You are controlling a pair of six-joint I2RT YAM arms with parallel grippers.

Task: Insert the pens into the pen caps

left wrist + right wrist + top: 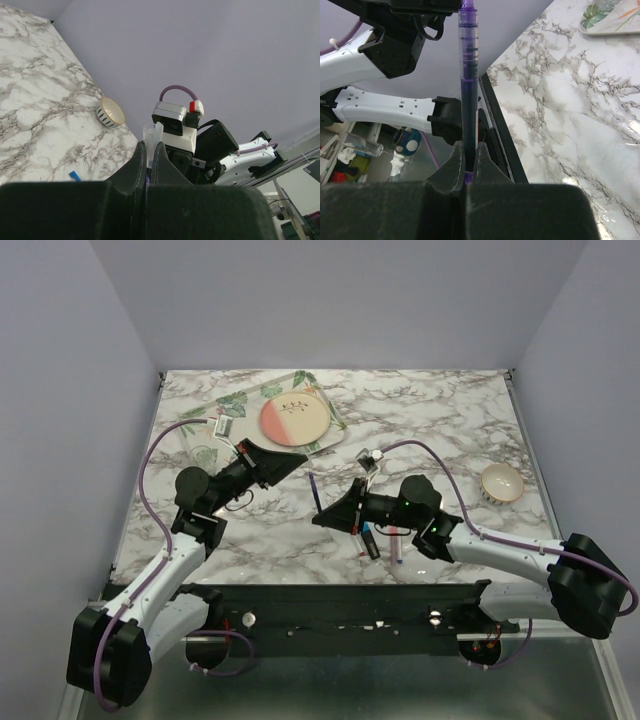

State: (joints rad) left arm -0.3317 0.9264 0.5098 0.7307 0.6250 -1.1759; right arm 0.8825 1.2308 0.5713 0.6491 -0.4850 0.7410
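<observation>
My right gripper (470, 145) is shut on the lower end of a thin dark purple pen (468, 75), which stands straight up from the jaws. From above, that pen (316, 490) rises over the right gripper (318, 518) at the table's middle. My left gripper (150, 146) is shut on a clear, pale pen cap (151, 136) whose open end sticks out past the fingertips. In the top view the left gripper (298, 459) hovers just left of and beyond the pen, apart from it. More pens (371, 543) lie on the marble beside the right wrist, partly hidden.
A leaf-patterned tray (334, 412) with a pink and cream plate (295, 420) sits at the back left. A small striped bowl (501, 482) stands at the right. A bit of bright blue plastic (74, 175) shows on the marble beside the left finger.
</observation>
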